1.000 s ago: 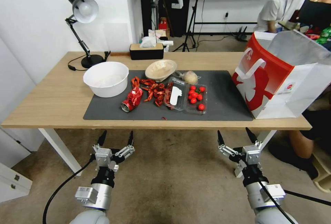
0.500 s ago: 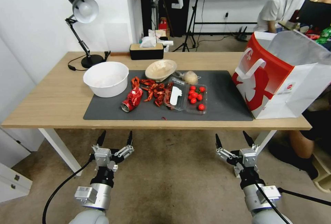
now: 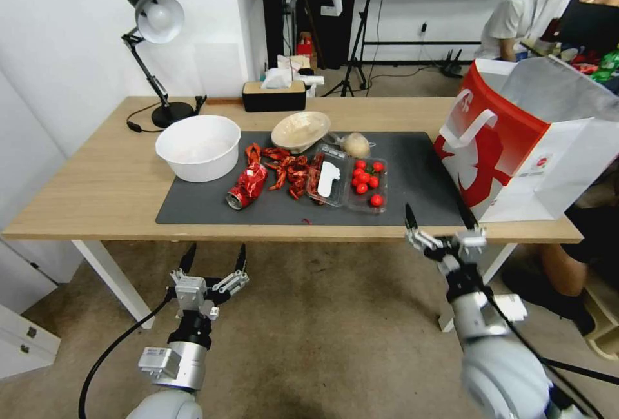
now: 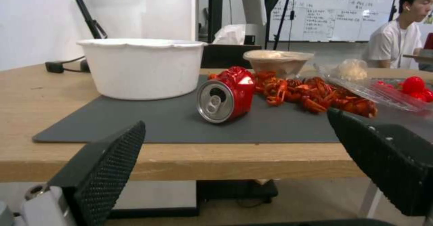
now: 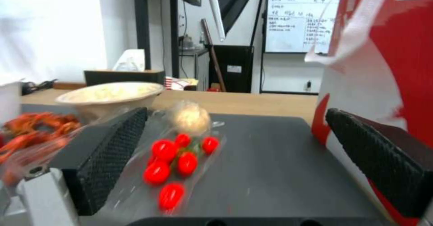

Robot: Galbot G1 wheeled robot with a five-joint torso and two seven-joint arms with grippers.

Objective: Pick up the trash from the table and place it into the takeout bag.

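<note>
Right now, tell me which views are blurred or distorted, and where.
Right wrist view: motion-smeared, the tomatoes and takeout bag soft-edged. Left wrist view: the crushed can is crisp, its own end effector pads softer up close. Head view: wide-angle bend, the table edges splaying outward.

On the counter [image 3: 97, 193], a mat [image 3: 425, 203] carries a bowl [image 3: 198, 146] at left, a crushed can [image 3: 247, 185] beside it, and shells centrally [image 3: 290, 171]; the takeout bag [image 3: 516, 142] stands right.
</note>
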